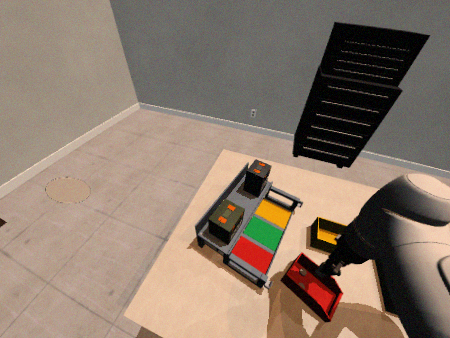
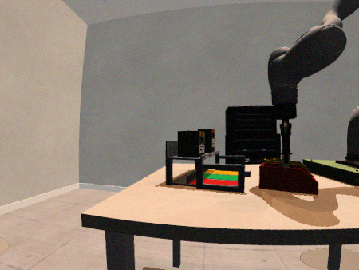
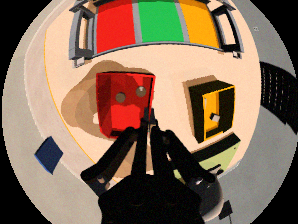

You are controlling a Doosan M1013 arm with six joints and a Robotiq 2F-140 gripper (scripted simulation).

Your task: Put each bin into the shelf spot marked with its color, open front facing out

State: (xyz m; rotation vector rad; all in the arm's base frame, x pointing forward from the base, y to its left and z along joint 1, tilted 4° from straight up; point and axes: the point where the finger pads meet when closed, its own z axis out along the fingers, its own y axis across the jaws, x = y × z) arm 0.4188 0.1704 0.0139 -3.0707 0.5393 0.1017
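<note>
The red bin (image 1: 312, 286) sits on the table in front of the shelf (image 1: 247, 220), near the shelf's red mark (image 1: 252, 253); small grey parts lie inside it. My gripper (image 1: 327, 267) points straight down at the bin's side wall. In the wrist view the fingertips are pinched together on the right edge of the red bin (image 3: 124, 102). The yellow bin (image 1: 327, 234) stands to the right, in front of the yellow mark (image 1: 274, 213). The green mark (image 1: 263, 233) lies between the other two. A flat green plate (image 2: 333, 169) shows at the far right, mostly hidden by the arm.
Two dark boxes (image 1: 226, 221) (image 1: 257, 176) stand on the shelf's low upper board, above the left part. A black slatted rack (image 1: 357, 95) stands behind the table. The table's front edge is some way from the red bin.
</note>
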